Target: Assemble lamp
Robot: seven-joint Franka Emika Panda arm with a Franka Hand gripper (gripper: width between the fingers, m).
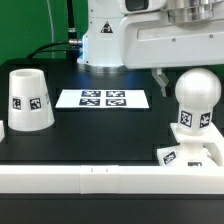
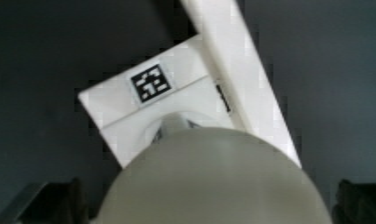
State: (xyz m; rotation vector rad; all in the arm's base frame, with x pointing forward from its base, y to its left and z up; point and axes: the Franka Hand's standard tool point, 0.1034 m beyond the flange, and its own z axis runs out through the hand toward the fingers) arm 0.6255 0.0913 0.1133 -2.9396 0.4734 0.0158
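Gripper [image 1: 186,82]: jaws apart, either side of the bulb's head;
Bulb [image 1: 196,99]: directly beneath; long axis upright; standing on base [image 1: 191,157]

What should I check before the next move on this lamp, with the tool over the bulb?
1. Bulb standing upright on base: ok.
2. Bulb fully seated in the base: cannot tell.
3. Tool open, one finger each side of the bulb's head: ok.
4. Shade upright, standing alone at the exterior view's left: ok.
5. Base held firm against the white rail: cannot tell.
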